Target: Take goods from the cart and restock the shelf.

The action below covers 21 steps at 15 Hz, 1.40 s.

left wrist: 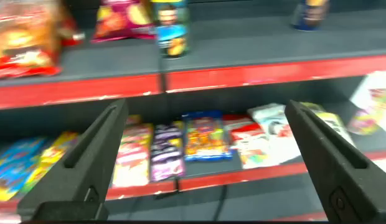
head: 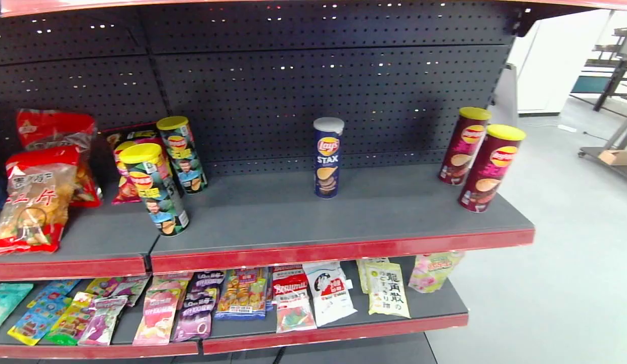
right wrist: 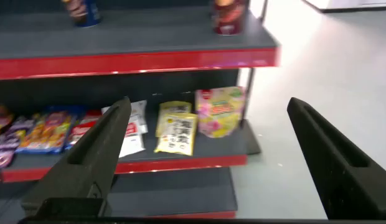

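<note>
The grey shelf [head: 273, 222] with a red front lip holds chip cans. A blue can [head: 327, 157] stands upright mid-shelf. Two maroon cans with yellow lids [head: 488, 167] stand at its right end, and two green-patterned cans [head: 154, 188] stand toward the left beside red snack bags [head: 38, 202]. My left gripper [left wrist: 205, 155] is open and holds nothing, facing the lower shelf's snack packets [left wrist: 202, 137]. My right gripper [right wrist: 208, 155] is open too, with nothing between its fingers, facing the shelf's right end and a yellow packet [right wrist: 177, 127].
The lower shelf [head: 435, 308] carries a row of flat snack packets. Wide bare stretches lie on the upper shelf either side of the blue can. Grey open floor [head: 561, 283] spreads to the right, with a trolley and a cardboard box [head: 617, 156] far right.
</note>
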Available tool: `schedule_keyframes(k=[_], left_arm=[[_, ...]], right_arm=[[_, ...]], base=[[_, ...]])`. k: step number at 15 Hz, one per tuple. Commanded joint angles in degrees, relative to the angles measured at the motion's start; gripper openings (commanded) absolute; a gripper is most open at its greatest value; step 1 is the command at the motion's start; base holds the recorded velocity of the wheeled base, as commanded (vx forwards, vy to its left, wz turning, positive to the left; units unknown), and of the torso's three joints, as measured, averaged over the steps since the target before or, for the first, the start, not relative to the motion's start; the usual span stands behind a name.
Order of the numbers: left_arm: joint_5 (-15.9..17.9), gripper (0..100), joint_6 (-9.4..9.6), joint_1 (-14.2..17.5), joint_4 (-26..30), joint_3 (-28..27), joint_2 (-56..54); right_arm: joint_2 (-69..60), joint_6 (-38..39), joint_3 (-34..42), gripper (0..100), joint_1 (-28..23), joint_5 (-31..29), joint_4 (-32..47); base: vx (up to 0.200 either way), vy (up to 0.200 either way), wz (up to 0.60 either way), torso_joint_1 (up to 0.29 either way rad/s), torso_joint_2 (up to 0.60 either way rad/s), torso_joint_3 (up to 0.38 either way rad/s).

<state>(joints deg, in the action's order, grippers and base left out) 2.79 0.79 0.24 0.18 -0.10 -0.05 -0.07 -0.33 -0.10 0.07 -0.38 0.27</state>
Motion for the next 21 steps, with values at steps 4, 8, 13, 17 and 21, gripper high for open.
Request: schedule_keyframes(k=[4, 8, 13, 17, 21], left_arm=[[-0.1, 100, 0.00, 0.0, 0.0, 0.0, 0.0], [-0.1, 100, -0.09, 0.0, 0.0, 0.0, 0.0], [-0.1, 100, 0.00, 0.0, 0.0, 0.0, 0.0], [-0.1, 100, 0.00, 0.0, 0.0, 0.0, 0.0], [-0.1, 100, -0.09, 0.0, 0.0, 0.0, 0.0]], right_arm=[[0.1, 0.0, 0.0, 100, 0.0, 0.0, 0.0], [0.1, 0.0, 0.0, 100, 0.0, 0.0, 0.0], [0.1, 0.2, 0.0, 100, 0.0, -0.1, 0.0], [0.1, 0.2, 0.0, 100, 0.0, -0.1, 0.0], [0.1, 0.2, 0.0, 100, 0.0, -0.1, 0.0]], base=[[0.000, 0.000, 0.60, 0.012, 0.01, 0.002], [0.000, 0.000, 0.60, 0.004, 0.00, 0.004], [0.000, 0.000, 0.36, 0.000, 0.00, 0.001], [0.000, 0.000, 0.00, -0.018, 0.03, 0.023], [0.000, 0.000, 0.00, -0.137, 0.32, 0.172]])
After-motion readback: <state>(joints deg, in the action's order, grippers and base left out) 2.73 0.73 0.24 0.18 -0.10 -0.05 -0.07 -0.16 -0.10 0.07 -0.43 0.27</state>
